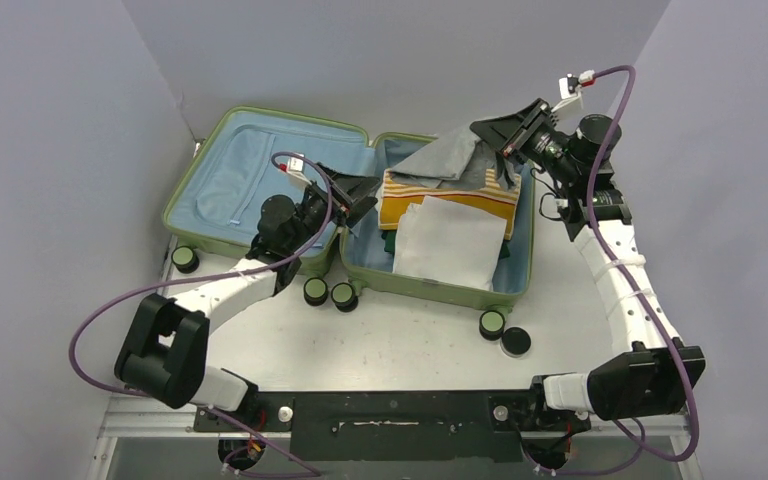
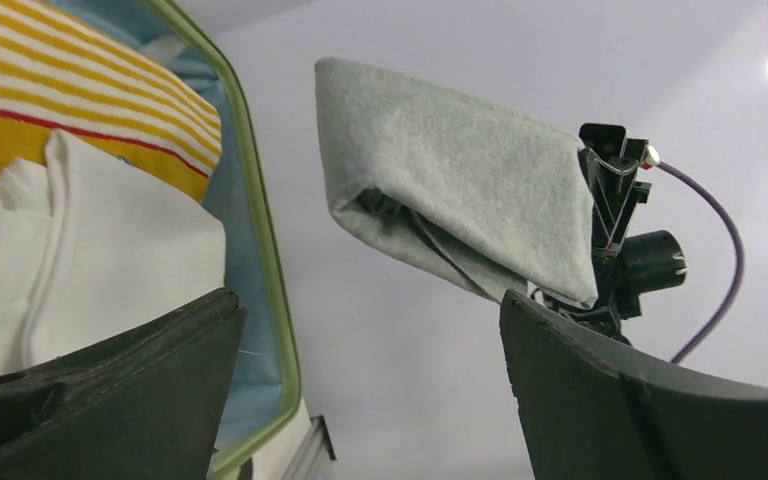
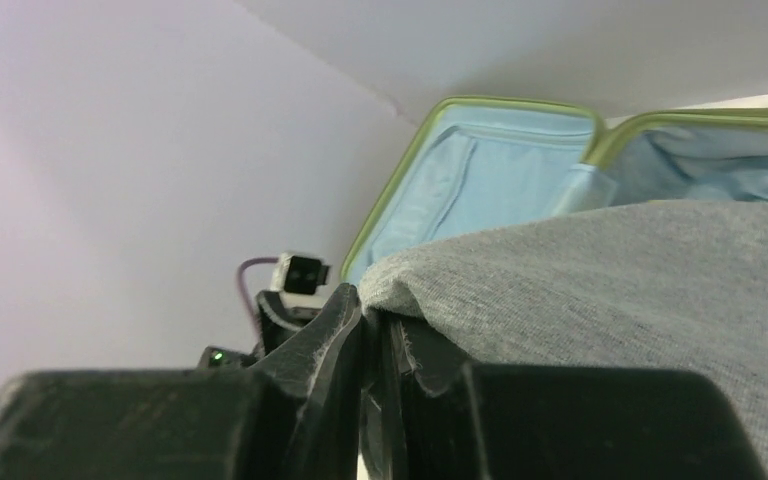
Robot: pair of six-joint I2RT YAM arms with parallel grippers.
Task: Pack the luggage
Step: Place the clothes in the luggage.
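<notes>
The luggage (image 1: 260, 120) lies open on the table, light green with blue lining, its left half holding nothing that I can see. Its right half holds a yellow striped garment (image 1: 450, 195), a folded white cloth (image 1: 450, 245) and something dark green beneath. My right gripper (image 1: 505, 140) hangs over that half's far side, shut on a grey garment (image 1: 450, 155) that droops toward the pile. In the right wrist view the jaws (image 3: 372, 320) pinch the grey garment's (image 3: 610, 290) edge. My left gripper (image 1: 363, 198) stands open at the hinge, nothing between its fingers (image 2: 110, 390).
Black wheels (image 1: 330, 294) with green hubs stick out along the luggage's near side, and two more (image 1: 505, 333) sit at its right corner. Grey walls close in at the left, back and right. The luggage's green rim (image 2: 260, 250) runs close by my left gripper.
</notes>
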